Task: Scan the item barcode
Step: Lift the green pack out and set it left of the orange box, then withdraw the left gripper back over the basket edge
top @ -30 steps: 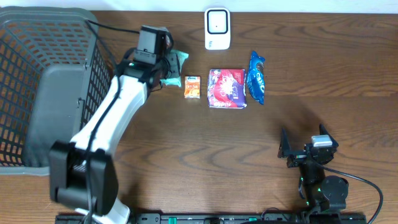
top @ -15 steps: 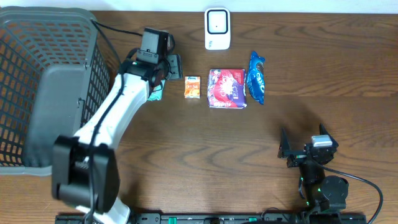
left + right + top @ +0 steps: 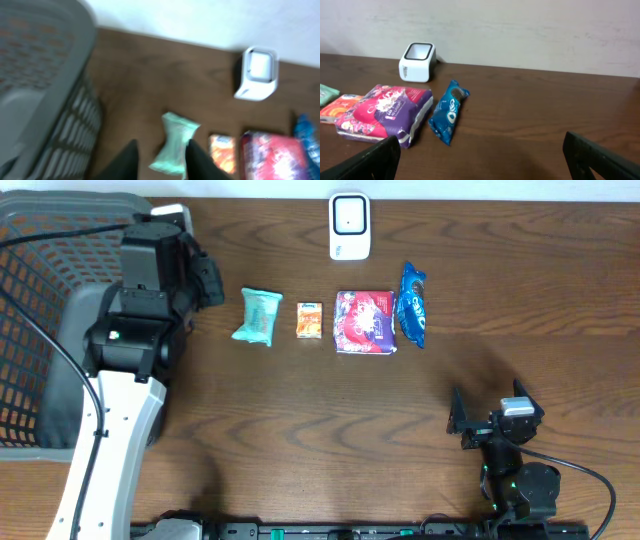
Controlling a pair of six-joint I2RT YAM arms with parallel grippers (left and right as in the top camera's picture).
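While the left gripper (image 3: 161,150) is hanging part-open and empty, the teal pouch (image 3: 258,316) is lying apart from the scanner (image 3: 349,225), risking being skipped

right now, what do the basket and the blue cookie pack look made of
Basket: likely moulded plastic, matte grey; its walls are an even open lattice. Blue cookie pack: likely thin plastic film, fairly glossy; it has pinched ends, a printed surface and a soft, slightly puffed shape.

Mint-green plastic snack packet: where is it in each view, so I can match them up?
Overhead: mint-green packet, upper middle, right of the grey mesh basket.
Left wrist: bottom centre.
Right wrist: only a sliver at the left edge.
Shared landmark: white box-shaped scanner.
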